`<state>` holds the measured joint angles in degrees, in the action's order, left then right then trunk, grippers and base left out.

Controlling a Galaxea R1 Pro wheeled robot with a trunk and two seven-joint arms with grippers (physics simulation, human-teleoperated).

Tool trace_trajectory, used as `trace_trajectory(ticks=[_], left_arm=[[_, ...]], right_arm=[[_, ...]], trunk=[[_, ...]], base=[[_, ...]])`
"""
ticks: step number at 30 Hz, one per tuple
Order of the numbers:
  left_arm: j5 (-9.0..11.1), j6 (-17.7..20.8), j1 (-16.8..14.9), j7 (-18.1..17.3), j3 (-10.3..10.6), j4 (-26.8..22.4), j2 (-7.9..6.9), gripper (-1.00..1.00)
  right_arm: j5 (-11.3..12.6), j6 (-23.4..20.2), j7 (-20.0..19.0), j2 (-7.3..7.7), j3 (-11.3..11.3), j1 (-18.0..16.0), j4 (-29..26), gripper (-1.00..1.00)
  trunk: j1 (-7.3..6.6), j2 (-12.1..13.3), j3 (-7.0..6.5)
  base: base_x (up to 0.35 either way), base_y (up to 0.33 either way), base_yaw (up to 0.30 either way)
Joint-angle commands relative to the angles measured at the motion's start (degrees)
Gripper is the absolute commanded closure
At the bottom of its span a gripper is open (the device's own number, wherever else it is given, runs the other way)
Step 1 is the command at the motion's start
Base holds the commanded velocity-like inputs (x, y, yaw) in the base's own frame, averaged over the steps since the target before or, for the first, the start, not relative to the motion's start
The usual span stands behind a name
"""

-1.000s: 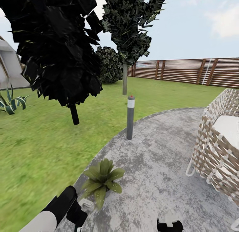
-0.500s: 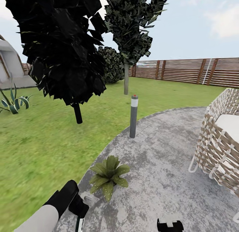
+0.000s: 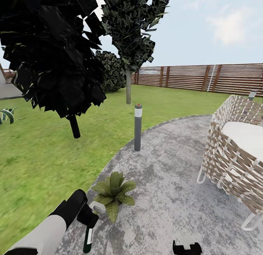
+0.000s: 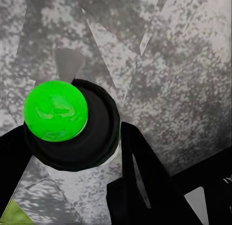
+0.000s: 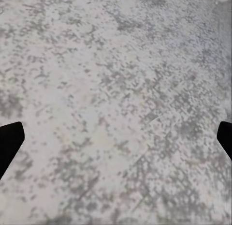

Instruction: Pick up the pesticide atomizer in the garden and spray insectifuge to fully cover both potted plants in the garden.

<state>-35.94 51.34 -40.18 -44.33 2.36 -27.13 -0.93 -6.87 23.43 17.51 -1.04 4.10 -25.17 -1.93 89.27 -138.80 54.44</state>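
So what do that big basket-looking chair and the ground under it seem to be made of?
The chair looks like wicker or rattan: brown and cream strips woven in a lattice, with pale looped feet and a white, probably fabric, cushion inside. The paved patch looks like rough concrete or stone: mottled grey, matte, speckled up close. It is a simulator's render, so this is only its look.

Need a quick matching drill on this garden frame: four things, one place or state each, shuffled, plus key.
Things
1. potted plant
2. bollard light
3. wicker chair
4. pesticide atomizer

Places or states
A. held by the left gripper
B. upright at the edge of paving and lawn
C. on the paving, on the robot's right
D. low on the paving, beside the left arm

Pairs: 1-D, 2-B, 3-C, 4-A
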Motion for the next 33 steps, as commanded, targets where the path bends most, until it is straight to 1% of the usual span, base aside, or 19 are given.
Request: trace_trajectory(ticks=[1,6,14,18,26,33], left_arm=[[-0.4,0.1,0.0,-0.5,0.2,-0.1,-0.09,1.0],[-0.4,0.2,0.2,-0.5,0.2,-0.6,-0.09,1.0],[-0.4,0.2,0.4,-0.5,0.2,-0.7,0.25,1.0],[-0.5,0.1,0.5,-0.4,0.3,-0.4,0.39,1.0],[-0.3,0.2,0.5,-0.4,0.2,-0.3,0.13,1.0],[-0.4,0.1,0.5,-0.4,0.3,-0.1,0.47,1.0]], right_arm=[[-0.4,0.0,0.6,-0.01,0.4,-0.1,0.1,-1.0],[-0.5,0.0,0.6,0.44,0.4,-0.1,0.1,-1.0],[-0.4,0.0,0.6,0.51,0.4,-0.1,0.1,-1.0],[-0.3,-0.1,0.6,0.51,0.4,-0.1,0.0,-1.0],[-0.3,-0.1,0.6,0.47,0.4,-0.1,0.0,-1.0],[-0.3,-0.1,0.6,0.48,0.4,-0.1,0.0,-1.0]], trunk=[[-0.01,0.0,0.06],[-0.01,0.0,0.06],[-0.01,0.0,0.02],[-0.01,0.0,-0.14],[-0.01,0.0,-0.36],[-0.01,0.0,-0.37]], base=[[0.005,0.283,-0.023],[0.097,0.296,-0.006],[0.174,0.276,-0.016],[0.01,0.297,-0.208],[-0.119,0.295,-0.269],[-0.011,0.301,-0.277]])
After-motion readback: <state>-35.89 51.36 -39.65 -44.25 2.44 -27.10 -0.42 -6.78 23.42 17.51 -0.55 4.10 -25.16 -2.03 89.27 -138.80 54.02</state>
